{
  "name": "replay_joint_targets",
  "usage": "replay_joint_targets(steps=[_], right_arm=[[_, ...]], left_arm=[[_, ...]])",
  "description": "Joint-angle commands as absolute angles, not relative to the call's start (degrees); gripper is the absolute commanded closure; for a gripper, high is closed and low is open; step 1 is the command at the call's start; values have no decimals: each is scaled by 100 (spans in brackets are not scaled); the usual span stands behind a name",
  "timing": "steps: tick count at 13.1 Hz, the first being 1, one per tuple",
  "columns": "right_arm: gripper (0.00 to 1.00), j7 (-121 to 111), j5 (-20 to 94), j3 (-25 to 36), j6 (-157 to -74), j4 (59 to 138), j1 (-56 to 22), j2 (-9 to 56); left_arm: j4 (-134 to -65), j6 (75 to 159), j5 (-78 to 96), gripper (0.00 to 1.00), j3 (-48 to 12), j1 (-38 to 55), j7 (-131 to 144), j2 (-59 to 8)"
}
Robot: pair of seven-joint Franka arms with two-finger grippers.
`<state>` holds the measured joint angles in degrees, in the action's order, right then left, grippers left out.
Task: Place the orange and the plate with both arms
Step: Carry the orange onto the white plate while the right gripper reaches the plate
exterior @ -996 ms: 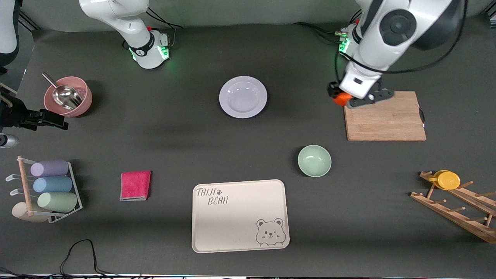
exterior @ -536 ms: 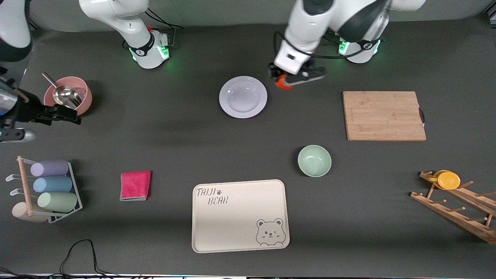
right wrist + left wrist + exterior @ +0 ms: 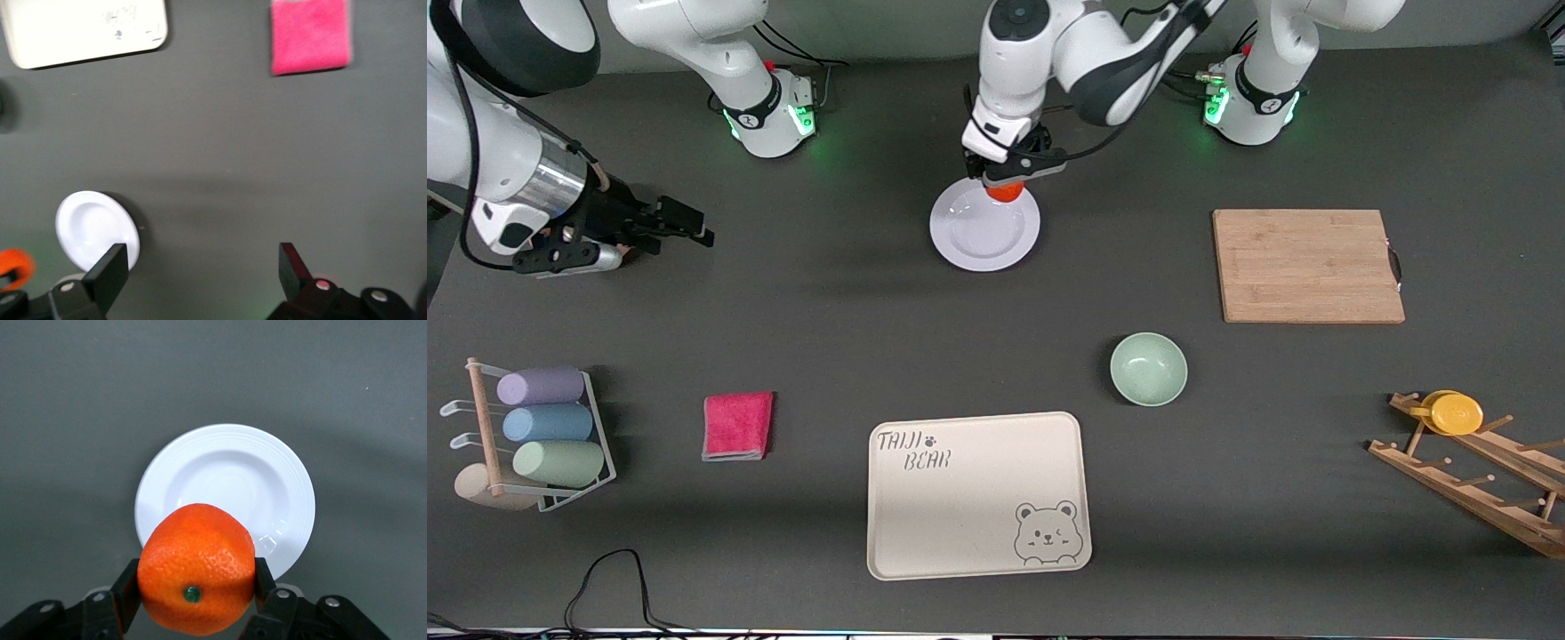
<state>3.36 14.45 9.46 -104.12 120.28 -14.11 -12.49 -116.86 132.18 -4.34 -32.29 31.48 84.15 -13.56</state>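
The white plate (image 3: 969,236) lies on the dark table between the two arm bases. My left gripper (image 3: 1009,178) is shut on the orange (image 3: 1005,191) and holds it over the plate's rim on the robots' side. In the left wrist view the orange (image 3: 197,567) sits between the black fingers (image 3: 127,593), with the plate (image 3: 267,487) below it. My right gripper (image 3: 690,226) is open and empty above bare table toward the right arm's end. The right wrist view shows its gripper (image 3: 203,267) open, with the plate (image 3: 93,230) and the orange (image 3: 13,263) farther off.
A wooden cutting board (image 3: 1307,265) lies toward the left arm's end. A mint-green bowl (image 3: 1148,368), a cream bear-print tray (image 3: 978,493) and a pink cloth (image 3: 737,425) lie nearer the camera. A cup rack (image 3: 534,436) and a wooden rack with a yellow cup (image 3: 1454,413) stand at the ends.
My left gripper has carried the orange from the cutting board's edge to over the plate. My right arm has swung in from the table's end toward the plate.
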Motion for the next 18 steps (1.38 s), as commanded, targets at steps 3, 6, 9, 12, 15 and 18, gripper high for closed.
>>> replay_joint_targets(steps=[3,6,9,12,15,18], right_arm=[[0,325,2519,1019,-10872,12734,-1582,-1538],[0,-190,3661,1020,-11055,13137,-1582,-1538],[0,-1438,4812,1046,-11521,13919,-1547,-1538],[0,-2973,6208,1081,-11812,14658,-1538,-1346],[0,-4723,7293,1081,-11830,15099,-1547,-750],[0,-6393,8372,1072,-11751,15284,-1582,85]], left_arm=[[-10697,13456,-1019,69,-3199,3331,8947,-2785],[-10688,13421,-2034,67,-3190,3603,9550,-3162],[-10608,13377,-2935,64,-3208,3708,10361,-3480],[-10600,13377,-2944,61,-3295,3735,10389,-3594],[-10486,13377,-2962,55,-3322,3735,10380,-3849],[-10319,13316,-2953,1,-3322,3735,10389,-3946]])
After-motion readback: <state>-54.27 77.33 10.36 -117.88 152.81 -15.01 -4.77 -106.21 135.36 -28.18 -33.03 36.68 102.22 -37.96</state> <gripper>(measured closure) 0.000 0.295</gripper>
